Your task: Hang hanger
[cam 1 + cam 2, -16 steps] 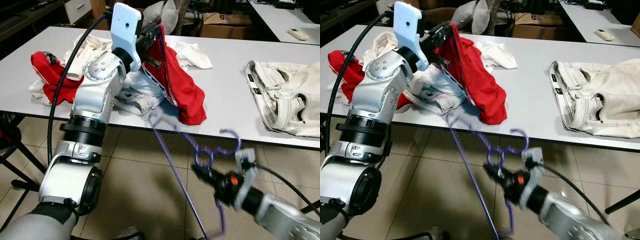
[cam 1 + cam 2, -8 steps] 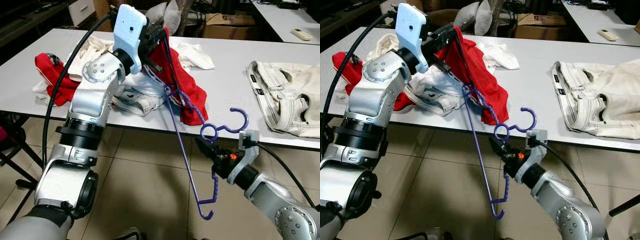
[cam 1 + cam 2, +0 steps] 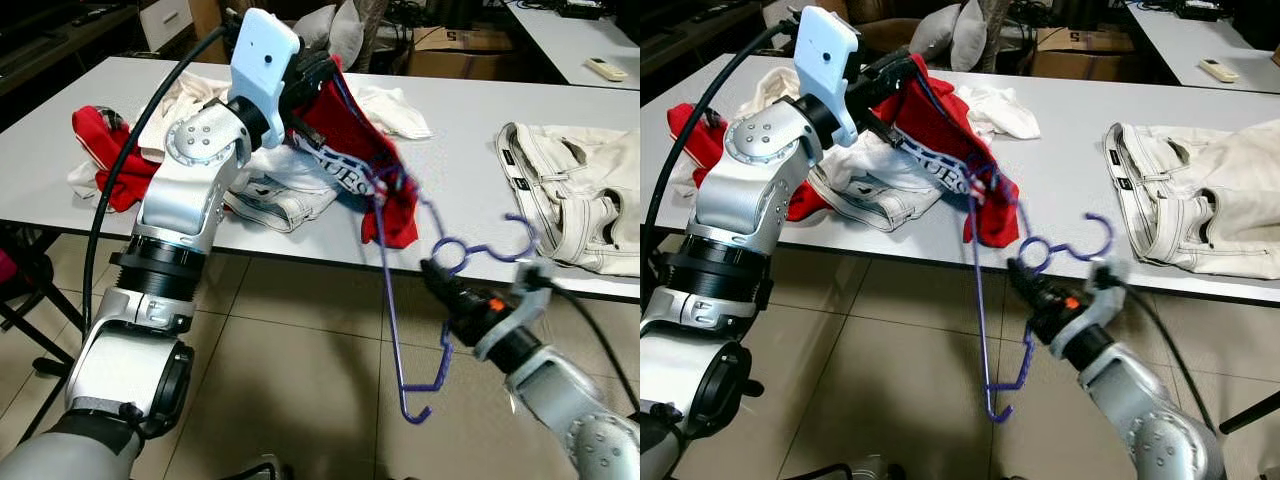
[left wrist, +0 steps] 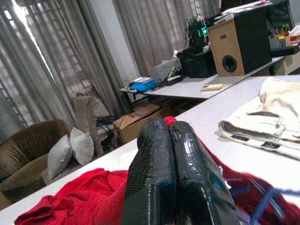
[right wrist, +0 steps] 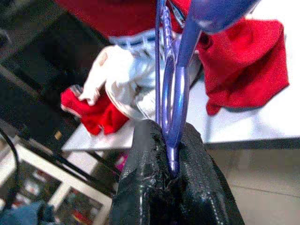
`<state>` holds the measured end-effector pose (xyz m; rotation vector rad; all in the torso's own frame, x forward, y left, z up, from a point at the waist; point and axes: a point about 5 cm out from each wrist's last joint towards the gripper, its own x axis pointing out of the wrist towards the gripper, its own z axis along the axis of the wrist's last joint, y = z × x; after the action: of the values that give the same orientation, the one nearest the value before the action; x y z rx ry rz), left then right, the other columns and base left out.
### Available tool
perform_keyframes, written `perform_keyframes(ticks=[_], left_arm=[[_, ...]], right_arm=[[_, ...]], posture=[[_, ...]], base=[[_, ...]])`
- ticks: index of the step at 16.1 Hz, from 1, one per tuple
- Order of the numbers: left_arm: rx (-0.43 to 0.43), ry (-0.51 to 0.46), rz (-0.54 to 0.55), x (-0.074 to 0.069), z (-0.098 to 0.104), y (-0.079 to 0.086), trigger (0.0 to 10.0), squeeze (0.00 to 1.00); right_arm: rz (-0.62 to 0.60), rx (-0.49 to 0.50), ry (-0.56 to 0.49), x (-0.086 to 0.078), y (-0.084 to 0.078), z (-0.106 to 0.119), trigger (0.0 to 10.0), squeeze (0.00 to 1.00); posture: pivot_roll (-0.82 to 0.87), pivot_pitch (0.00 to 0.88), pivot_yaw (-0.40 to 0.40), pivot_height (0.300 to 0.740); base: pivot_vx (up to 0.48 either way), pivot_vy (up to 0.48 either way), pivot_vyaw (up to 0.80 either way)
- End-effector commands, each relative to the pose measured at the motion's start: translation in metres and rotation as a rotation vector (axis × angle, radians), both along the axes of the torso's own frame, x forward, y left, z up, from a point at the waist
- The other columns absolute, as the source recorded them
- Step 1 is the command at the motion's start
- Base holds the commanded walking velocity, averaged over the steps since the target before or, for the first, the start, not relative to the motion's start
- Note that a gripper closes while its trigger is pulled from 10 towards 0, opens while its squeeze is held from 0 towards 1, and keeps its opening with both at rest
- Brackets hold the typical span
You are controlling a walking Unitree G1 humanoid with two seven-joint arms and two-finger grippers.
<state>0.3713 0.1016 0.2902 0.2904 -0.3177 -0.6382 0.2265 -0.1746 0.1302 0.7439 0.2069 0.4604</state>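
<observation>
A purple plastic hanger (image 3: 420, 300) hangs in the air in front of the table edge, hook (image 3: 505, 240) to the right. My right gripper (image 3: 445, 280) is shut on it just below the hook loop, as the right wrist view shows with the purple hanger (image 5: 171, 93) pinched between the fingers (image 5: 140, 187). One hanger arm reaches up into a red garment (image 3: 360, 150). My left gripper (image 3: 320, 72) is raised over the table and shut on the top of that red garment (image 4: 93, 192), which drapes down toward the table's front edge.
The white table (image 3: 460, 190) holds a pile of red and white clothes (image 3: 130, 140) at the left and cream trousers (image 3: 580, 200) at the right. Tiled floor (image 3: 290, 360) lies below. A second table with a remote (image 3: 608, 68) stands behind.
My right gripper has moved the hanger to the right and a little up. The red garment now hangs tauter from my left gripper, showing a white waistband with lettering.
</observation>
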Motion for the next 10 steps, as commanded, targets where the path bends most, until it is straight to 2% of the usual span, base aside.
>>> perform_keyframes(ticks=[1, 6, 10], left_arm=[[0.028, -0.01, -0.004, -0.002, -0.001, 0.002, 0.0, 0.0], [0.061, -0.011, -0.004, -0.001, -0.004, 0.001, 0.0, 0.0], [0.041, -0.021, -0.02, -0.003, 0.0, -0.002, 0.0, 0.0]], right_arm=[[-0.015, 0.028, -0.017, -0.003, -0.004, 0.004, 10.0, 0.0], [0.041, 0.066, -0.02, -0.01, 0.001, 0.006, 10.0, 0.0], [0.098, 0.074, 0.046, 0.0, 0.011, -0.005, 10.0, 0.0]], posture=[[0.0, 0.0, 0.06, 0.74], [0.0, 0.001, 0.061, 0.74], [0.01, 0.0, 0.056, 0.74]], base=[[0.0, 0.0, 0.0], [0.0, 0.0, 0.0], [0.0, 0.0, 0.0]])
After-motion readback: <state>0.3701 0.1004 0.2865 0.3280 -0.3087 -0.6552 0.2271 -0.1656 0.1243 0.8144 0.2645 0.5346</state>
